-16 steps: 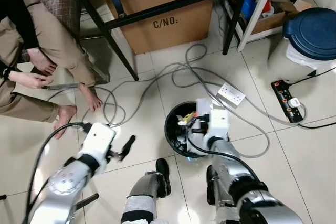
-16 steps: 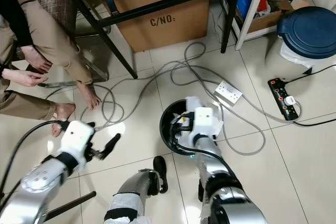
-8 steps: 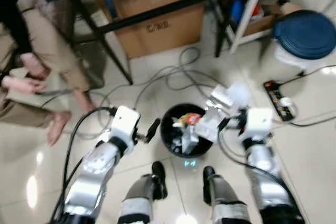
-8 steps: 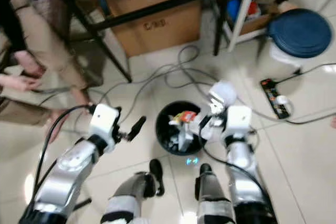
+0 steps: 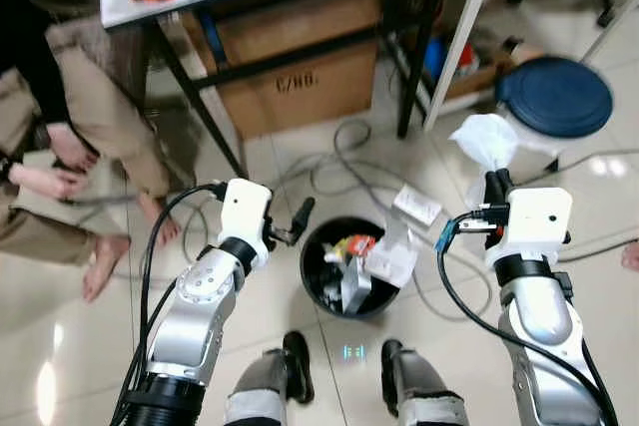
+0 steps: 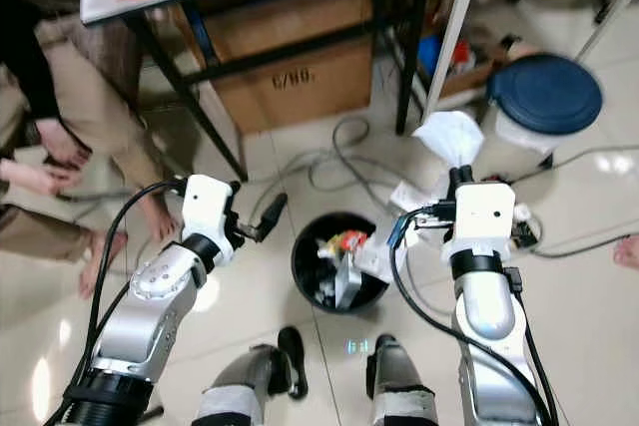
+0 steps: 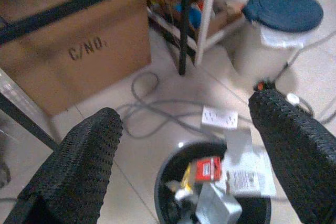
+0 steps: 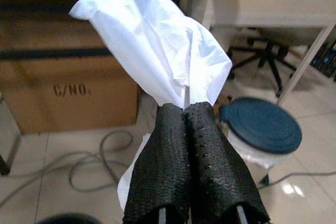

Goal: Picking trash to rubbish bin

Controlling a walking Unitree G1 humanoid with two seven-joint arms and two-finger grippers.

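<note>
Right gripper (image 8: 185, 116): we see its two black fingers pressed together on a crumpled white tissue (image 8: 157, 51), held up at centre right of the head view, well apart from the bin and off to its right.

Left gripper (image 7: 184, 145): we see its black fingers spread wide with nothing between them, raised just left of the bin at the centre of the head view.

Round black rubbish bin (image 5: 318, 246): it stands on the pale tiled floor (image 5: 60, 346) at lower centre, between the two arms. Inside we make out white paper scraps, a small red-and-yellow wrapper (image 5: 357, 244) and a grey piece; a white sheet hangs over its right rim.

White pail with a dark blue lid (image 5: 555, 97): upper right of the head view, lid shut, so we cannot tell its contents.

Brown cardboard box printed "C/NO." (image 5: 290, 77): upper centre, under a black-framed table (image 5: 160, 17); closed on the side we see.

Grey cables (image 5: 349, 142): looped on the floor between box and bin, beside a white socket block (image 5: 417, 206).

Person: seated at the left edge, bare feet (image 5: 105, 251) on the tiles.
</note>
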